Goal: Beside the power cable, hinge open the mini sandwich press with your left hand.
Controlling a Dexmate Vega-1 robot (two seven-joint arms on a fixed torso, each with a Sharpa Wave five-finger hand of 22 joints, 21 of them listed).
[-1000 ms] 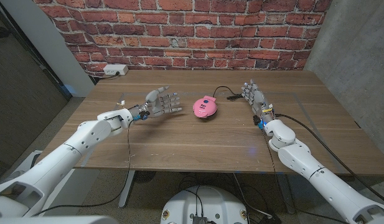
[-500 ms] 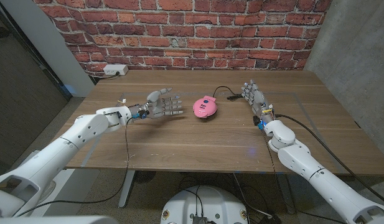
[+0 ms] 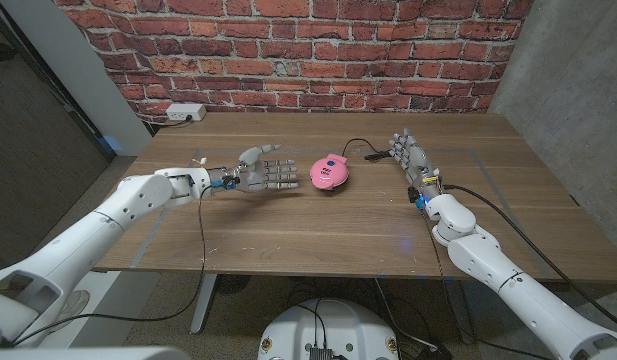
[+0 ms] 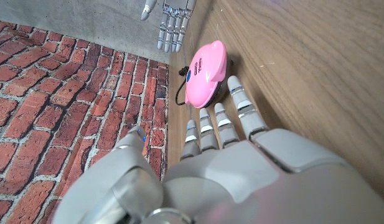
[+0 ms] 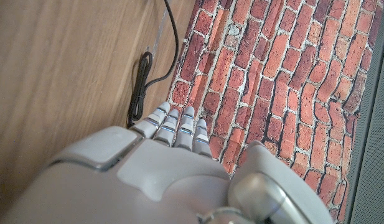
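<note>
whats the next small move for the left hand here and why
Probably ease the left hand a little further toward the pink sandwich press. Its fingers are spread and empty, with a gap of bare table before the press, whose lid looks closed. The right hand waits beside the black cable.

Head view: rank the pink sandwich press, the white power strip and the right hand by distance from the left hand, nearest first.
From the left hand:
1. Pink sandwich press, just off its fingertips, toward the table's middle.
2. White power strip, at the back left corner by the brick wall.
3. Right hand, across the table beyond the press.
</note>
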